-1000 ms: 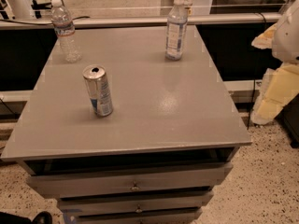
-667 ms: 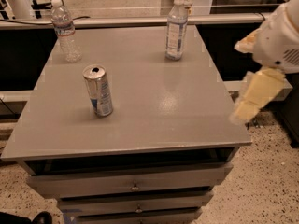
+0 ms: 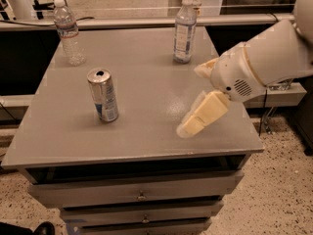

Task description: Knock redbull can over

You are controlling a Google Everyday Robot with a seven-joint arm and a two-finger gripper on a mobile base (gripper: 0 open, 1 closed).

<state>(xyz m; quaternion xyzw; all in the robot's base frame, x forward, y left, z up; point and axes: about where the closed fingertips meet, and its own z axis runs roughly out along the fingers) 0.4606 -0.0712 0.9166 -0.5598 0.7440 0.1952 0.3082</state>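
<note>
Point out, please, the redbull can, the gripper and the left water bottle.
redbull can [image 3: 103,99]: camera view, middle of its side wall.
gripper [image 3: 190,101]: camera view, midway between its open fingertips, over the right side of the table [image 3: 146,133].
left water bottle [image 3: 67,32]: camera view, on its label.

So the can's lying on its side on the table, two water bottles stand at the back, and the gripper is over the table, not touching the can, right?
Not quite. The camera view shows the can standing upright on the table, not on its side. The rest holds: a water bottle and a second water bottle stand at the back, and the gripper is over the table, not touching the can.
</note>
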